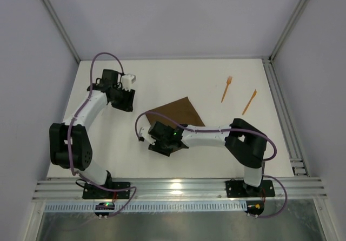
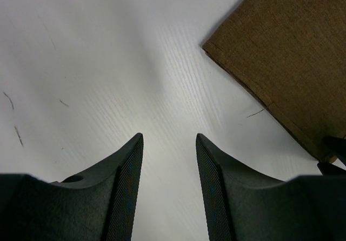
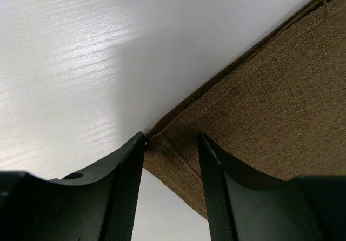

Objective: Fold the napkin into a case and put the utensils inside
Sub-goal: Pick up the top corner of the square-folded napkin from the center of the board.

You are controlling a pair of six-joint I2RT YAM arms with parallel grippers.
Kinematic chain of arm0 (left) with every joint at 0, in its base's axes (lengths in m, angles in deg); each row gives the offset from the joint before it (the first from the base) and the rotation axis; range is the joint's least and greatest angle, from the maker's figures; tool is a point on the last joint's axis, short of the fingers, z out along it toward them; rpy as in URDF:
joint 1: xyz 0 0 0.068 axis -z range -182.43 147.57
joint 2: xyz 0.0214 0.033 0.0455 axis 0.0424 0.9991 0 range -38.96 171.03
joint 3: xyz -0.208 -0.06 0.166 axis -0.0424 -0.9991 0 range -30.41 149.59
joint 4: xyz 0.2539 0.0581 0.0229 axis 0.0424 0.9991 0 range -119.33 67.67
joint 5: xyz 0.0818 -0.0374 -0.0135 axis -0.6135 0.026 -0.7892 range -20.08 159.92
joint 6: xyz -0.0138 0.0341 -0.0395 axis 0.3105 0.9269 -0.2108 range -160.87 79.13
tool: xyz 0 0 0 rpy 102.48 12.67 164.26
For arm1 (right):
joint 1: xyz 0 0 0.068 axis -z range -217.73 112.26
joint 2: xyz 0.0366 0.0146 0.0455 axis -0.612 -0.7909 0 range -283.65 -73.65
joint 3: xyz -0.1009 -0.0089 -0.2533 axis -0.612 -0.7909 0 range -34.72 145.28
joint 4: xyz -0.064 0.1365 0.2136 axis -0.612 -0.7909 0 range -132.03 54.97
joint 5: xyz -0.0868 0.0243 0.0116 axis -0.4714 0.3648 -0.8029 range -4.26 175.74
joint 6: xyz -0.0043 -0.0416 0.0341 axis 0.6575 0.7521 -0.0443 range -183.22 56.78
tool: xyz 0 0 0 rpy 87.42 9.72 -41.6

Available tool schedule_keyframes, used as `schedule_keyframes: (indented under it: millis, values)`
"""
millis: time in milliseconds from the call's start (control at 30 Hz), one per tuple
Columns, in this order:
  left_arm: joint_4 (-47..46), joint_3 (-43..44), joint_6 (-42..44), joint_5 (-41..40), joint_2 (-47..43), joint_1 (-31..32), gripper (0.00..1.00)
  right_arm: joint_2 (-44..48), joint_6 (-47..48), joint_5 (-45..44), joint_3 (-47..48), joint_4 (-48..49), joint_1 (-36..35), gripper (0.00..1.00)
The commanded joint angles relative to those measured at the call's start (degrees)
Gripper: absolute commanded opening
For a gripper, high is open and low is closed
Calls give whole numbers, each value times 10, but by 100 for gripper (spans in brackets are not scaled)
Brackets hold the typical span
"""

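The napkin looked light and limp; right end effector, jaws apart, straddled its corner; left end effector gaped empty at nine o'clock.

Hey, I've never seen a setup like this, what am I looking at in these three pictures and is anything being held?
These are two robot arms bolted to the near edge of a white table. The overhead picture comes from a fixed camera above and behind them. The other two come from cameras on each wrist, looking out past that arm's own two dark fingers.

On the table lie a dark brown napkin and, farther right, an orange fork and a plain pointed orange utensil.

The left end effector hangs open over bare table, the napkin's corner ahead of it. The right end effector is open at the napkin's edge, with cloth showing between its fingers. Nothing is held.
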Motion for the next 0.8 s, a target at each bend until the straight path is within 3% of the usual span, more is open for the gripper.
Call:
schedule_keyframes:
  millis: [0, 133, 200, 533, 600, 767]
  values:
    - [6, 5, 3, 17, 3, -5, 46, -6, 6, -29, 19, -5, -5, 47]
    - [7, 6, 3, 18, 3, -5, 46, -6, -1, -20, 21, -3, -4, 34]
    - [9, 6, 5, 18, 3, -5, 46, 1, -3, -14, 21, 1, -4, 33]
    - [13, 6, 7, 33, 6, -5, 46, 27, -15, 5, 28, 10, -4, 33]
    - [14, 7, 6, 33, 6, -5, 46, 30, -19, 30, 31, 11, -4, 44]
    - [16, 7, 9, 34, 6, -5, 46, 27, -31, 30, 34, 11, 7, 43]
